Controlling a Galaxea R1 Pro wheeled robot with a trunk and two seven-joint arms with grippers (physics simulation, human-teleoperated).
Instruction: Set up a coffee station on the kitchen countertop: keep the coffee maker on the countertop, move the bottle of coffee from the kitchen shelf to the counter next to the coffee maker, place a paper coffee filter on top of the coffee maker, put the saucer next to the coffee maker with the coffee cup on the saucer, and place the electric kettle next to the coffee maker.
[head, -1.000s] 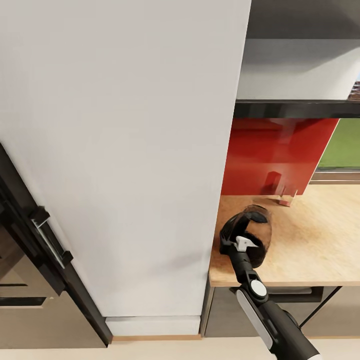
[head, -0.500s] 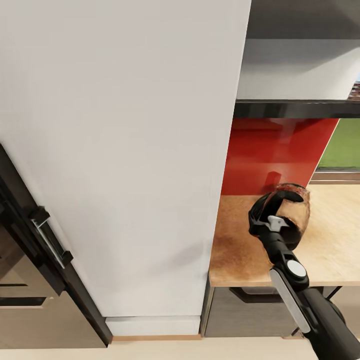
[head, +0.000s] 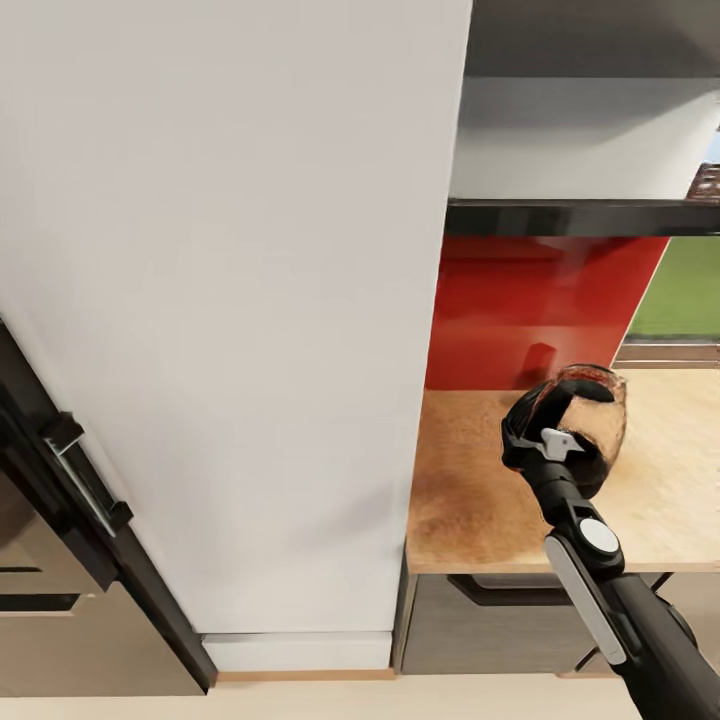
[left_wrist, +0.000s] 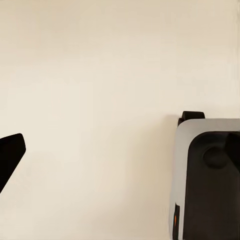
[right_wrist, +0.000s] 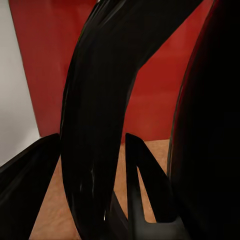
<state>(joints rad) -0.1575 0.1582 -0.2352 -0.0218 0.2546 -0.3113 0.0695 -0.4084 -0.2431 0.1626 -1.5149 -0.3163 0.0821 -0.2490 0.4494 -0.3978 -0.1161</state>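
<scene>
The electric kettle rides in the right gripper, lifted a little above the kitchen countertop near its end by the tall white cabinet, with the red backsplash behind it. From the wrist camera, the black loop handle runs between the two fingers, which are closed against it, so the claw is clamped on the handle and nothing else.

I'd judge this an awkward load: glass, so fragile, and heavy (it will want to swing under a grip taken so far to one side). The handle is the right place to hold it; the smooth glass would likely slip.

It looks rounded and clear, the tan countertop showing through, tilted slightly, with a black base.

The left gripper's dark fingertip shows against a pale floor; I cannot tell how far open it is.
</scene>
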